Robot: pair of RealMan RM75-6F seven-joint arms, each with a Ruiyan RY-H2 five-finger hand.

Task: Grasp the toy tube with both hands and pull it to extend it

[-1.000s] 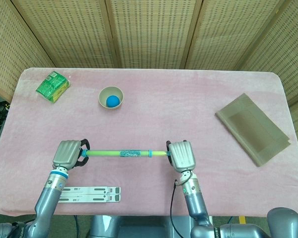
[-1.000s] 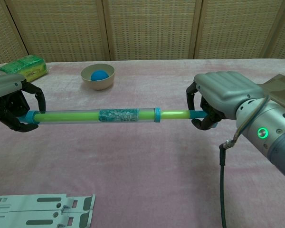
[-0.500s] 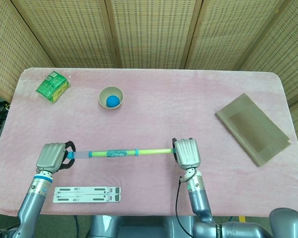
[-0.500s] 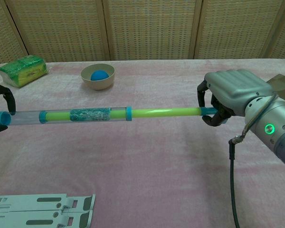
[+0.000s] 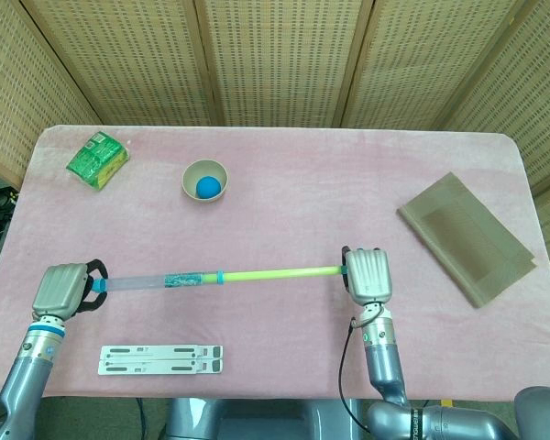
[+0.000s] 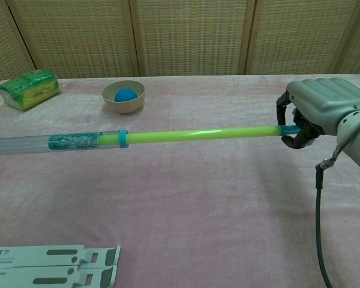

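Both robot hands, left point(image 5: 62, 287) & right point(image 5: 368, 274), held toy tube point(image 5: 257, 274) ends; overpull risked inner rod popping out.

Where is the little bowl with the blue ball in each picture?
Head view: the bowl sits in the upper left part, on the far side of the pink table, right of the green packet.
Chest view: the bowl is upper left, behind the toy tube.
Shared landmark: the green packet lies to the bowl's left in both.
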